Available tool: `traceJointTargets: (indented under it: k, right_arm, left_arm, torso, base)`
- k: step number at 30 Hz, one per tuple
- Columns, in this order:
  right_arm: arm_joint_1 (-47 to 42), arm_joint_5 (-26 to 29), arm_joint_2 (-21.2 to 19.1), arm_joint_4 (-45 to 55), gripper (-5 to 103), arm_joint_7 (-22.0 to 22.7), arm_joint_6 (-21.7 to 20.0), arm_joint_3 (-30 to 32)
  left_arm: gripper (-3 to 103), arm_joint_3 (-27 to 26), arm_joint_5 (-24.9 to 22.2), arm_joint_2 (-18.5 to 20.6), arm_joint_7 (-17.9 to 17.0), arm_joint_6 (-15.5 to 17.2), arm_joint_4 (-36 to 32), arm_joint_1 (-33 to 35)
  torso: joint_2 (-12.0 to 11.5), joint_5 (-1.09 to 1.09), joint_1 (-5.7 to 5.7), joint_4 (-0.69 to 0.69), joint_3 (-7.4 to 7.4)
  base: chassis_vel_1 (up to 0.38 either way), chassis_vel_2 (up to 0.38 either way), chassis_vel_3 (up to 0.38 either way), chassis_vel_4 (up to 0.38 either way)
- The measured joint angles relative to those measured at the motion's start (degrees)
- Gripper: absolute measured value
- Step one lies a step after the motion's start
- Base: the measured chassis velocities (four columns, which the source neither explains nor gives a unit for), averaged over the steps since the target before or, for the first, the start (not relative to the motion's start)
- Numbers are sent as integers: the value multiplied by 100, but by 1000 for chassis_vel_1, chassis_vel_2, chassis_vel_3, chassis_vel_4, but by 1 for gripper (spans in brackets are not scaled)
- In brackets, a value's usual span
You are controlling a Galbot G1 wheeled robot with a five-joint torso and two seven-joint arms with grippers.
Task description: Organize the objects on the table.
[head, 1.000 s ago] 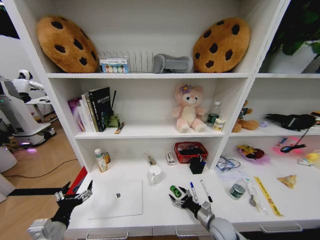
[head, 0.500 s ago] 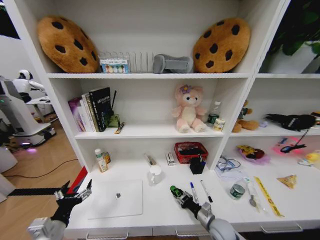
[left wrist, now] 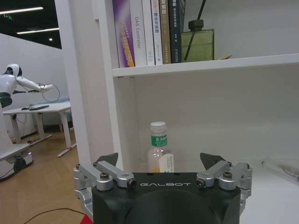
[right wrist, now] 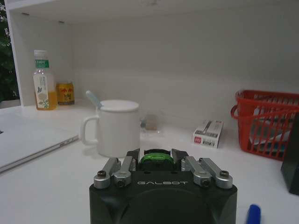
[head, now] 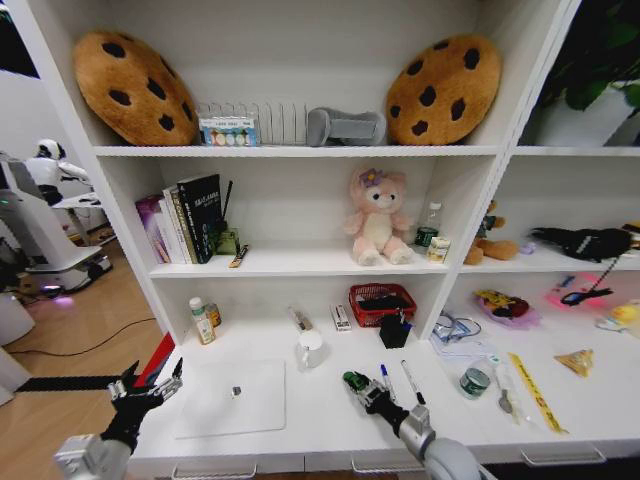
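Observation:
A tiny green oblong piece point(head: 352, 380) sits between the fingers of my right gripper point(head: 360, 386), low over the white table point(head: 320, 415) near its front middle. The right wrist view shows the jaws shut on the green piece point(right wrist: 155, 160). The silver laptop point(head: 232, 397) lies closed to the left, and its edge is the laptop point(right wrist: 32, 145) in the right wrist view. Two slim marker pens point(head: 388, 382) lie just right of the gripper. A green-lidded jar point(head: 475, 381) stands farther right. My left gripper point(head: 150, 388) hangs open beyond the table's left end, nothing between its fingers point(left wrist: 110, 159).
A white mug point(head: 311, 349) stands just behind the right gripper, with a red basket point(head: 381, 303) and a black holder point(head: 394, 329) farther back. A bottle point(head: 202, 322) stands at the back left. Loose items lie on the right side. Shelves rise above the table.
The right gripper's fingers, spread around the green piece a second ago, have shut on it. The left arm has stayed where it was.

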Motion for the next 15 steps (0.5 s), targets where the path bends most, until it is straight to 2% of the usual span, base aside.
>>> traceJointTargets:
  k: [4, 15]
  right_arm:
    - [-439, 26, -222, 498, 37, -98, 106, 562]
    - [-447, 104, -307, 906, 37, 8, 98, 657]
  left_arm:
    - [99, 21, 6, 12, 0, 0, 54, -34]
    - [99, 24, 4, -9, 0, -5, 57, -47]
  torso:
    - [0, -3, 0, 0, -1]
    - [0, 0, 0, 1, -1]
  base:
    - [0, 0, 0, 0]
    - [0, 0, 0, 0]
